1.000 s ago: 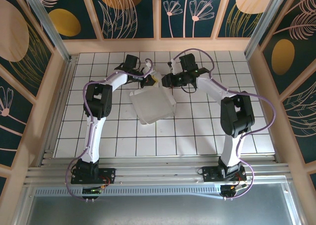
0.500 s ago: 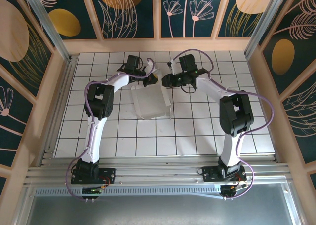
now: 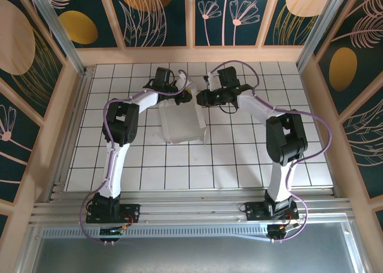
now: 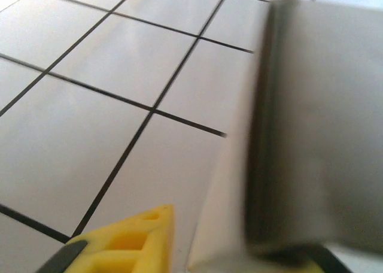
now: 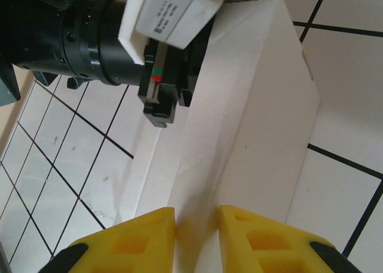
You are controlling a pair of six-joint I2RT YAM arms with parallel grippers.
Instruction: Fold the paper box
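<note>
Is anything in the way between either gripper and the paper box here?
Nothing visible stands in the way. Both grippers are at the far edge of the paper box. The right gripper has a raised wall of the box between its fingers, and the left gripper sits right beside another wall.

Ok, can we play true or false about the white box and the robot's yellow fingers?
1. The paper box is white. True.
2. It lies on grass. False: it lies on a white tiled table with dark lines.
3. The right gripper has a wall of the box between its yellow fingers. True.
4. The box sits at the table's near edge. False: it sits mid-table, toward the far side.
</note>
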